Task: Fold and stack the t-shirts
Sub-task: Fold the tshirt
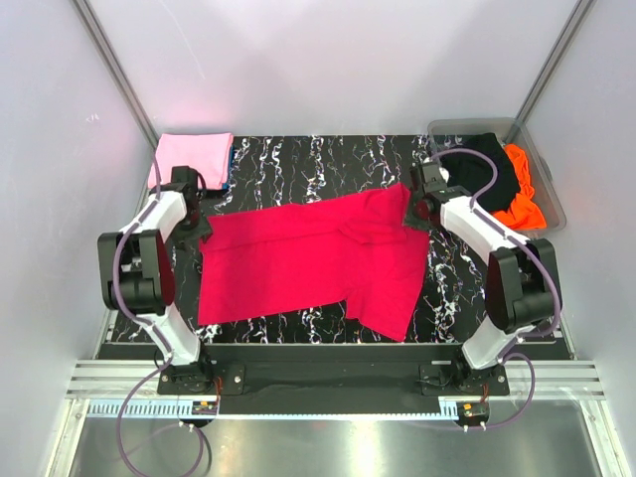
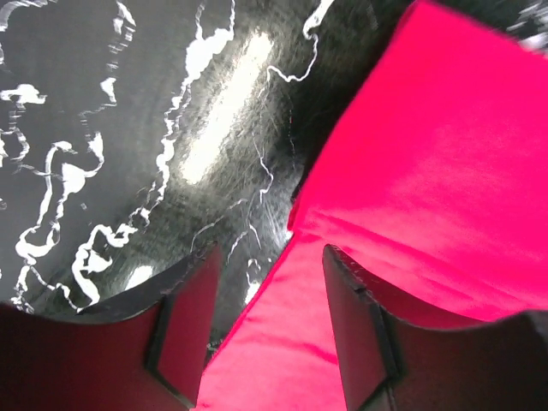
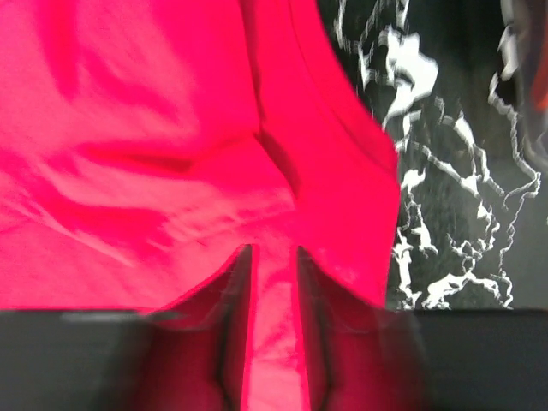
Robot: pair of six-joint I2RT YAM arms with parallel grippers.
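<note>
- The crimson-red soft cloth t-shirt (image 1: 308,258) lies spread flat across the middle of the black marbled table (image 1: 288,154).
- Our left gripper (image 2: 270,261) gapes astride its edge; we should clamp fully before lifting.
- Our right gripper (image 3: 274,253) hovers slightly open above the cloth; we should raise both evenly.

- A robotics lab test cell: plain white panel walls (image 1: 328,60) close in three sides, held by bare aluminium struts (image 1: 114,60).
- Two robot arms, left (image 1: 149,258) and right (image 1: 507,268), stand bolted to slotted aluminium rails (image 1: 338,383) at the near edge of a black, marble-patterned table (image 1: 298,159).
- Grey-violet cables (image 1: 127,437) loop from the arm bases in plain sight.
- The only household touch is laundry: a crimson-red t-shirt (image 1: 298,258) spread out, and a clear plastic bin (image 1: 467,127) in the far right corner.
</note>
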